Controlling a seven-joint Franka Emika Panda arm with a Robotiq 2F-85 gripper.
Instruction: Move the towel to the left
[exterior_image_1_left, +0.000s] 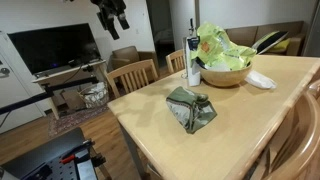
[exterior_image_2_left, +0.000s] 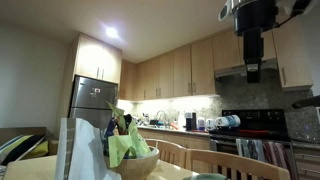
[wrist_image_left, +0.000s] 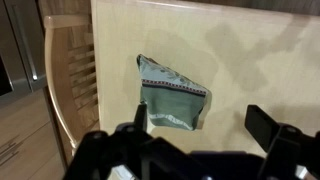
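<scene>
A folded green towel with a patterned border lies on the light wooden table, near its front edge. In the wrist view the towel lies below the camera, near the table's left edge. My gripper hangs high above the scene, well away from the towel; it also shows at the top of an exterior view. In the wrist view the gripper has its fingers spread wide, empty, far above the table.
A wooden bowl with green plastic packaging and a bottle stand at the table's far side, with a white napkin beside them. Wooden chairs surround the table. A TV stands behind.
</scene>
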